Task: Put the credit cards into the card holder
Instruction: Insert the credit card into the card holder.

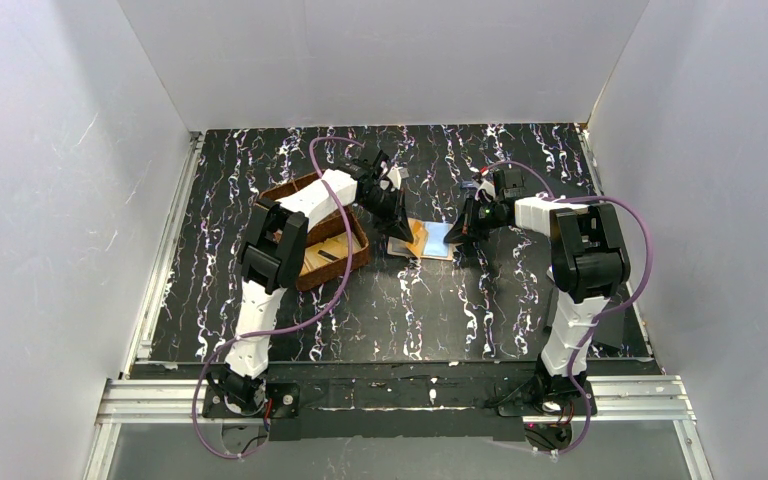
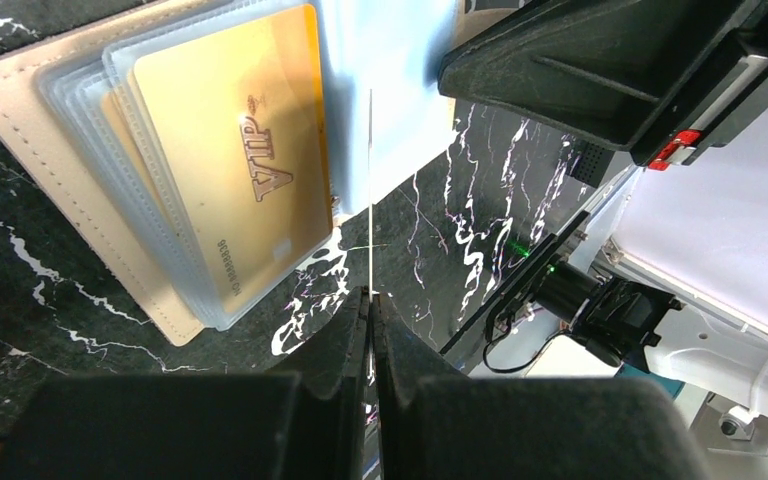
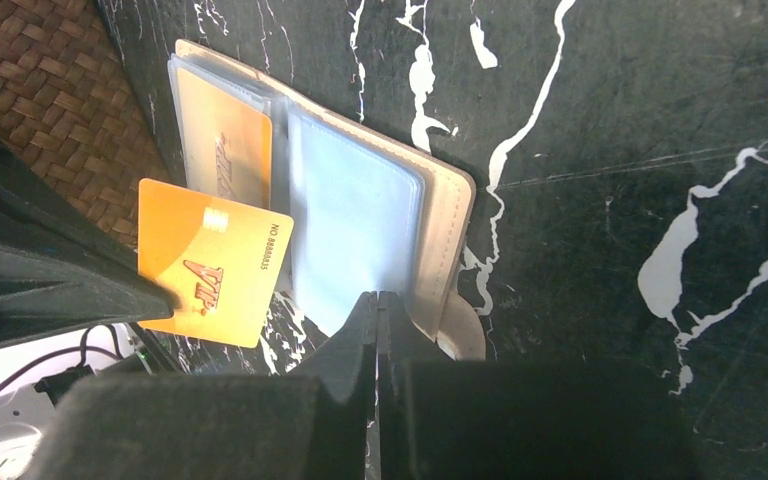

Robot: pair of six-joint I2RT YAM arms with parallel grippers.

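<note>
The card holder [image 1: 438, 240] lies open on the black marbled table; its beige edge [image 3: 450, 220] frames clear sleeves. One gold credit card [image 2: 240, 170] sits in a sleeve on one half, and the other half shows a pale blue sleeve [image 3: 355, 225]. My left gripper [image 2: 371, 293] is shut on another gold VIP credit card [image 3: 210, 262], seen edge-on in the left wrist view, hanging just above the holder's near left corner. My right gripper [image 3: 377, 295] is shut with its tips at the blue sleeve's right edge. I cannot tell whether it pinches the sleeve.
A brown woven tray [image 1: 320, 240] stands just left of the holder, under the left arm, and its weave [image 3: 40, 90] fills a corner of the right wrist view. The two grippers [image 1: 400, 232] [image 1: 457, 240] flank the holder closely. White walls enclose the table.
</note>
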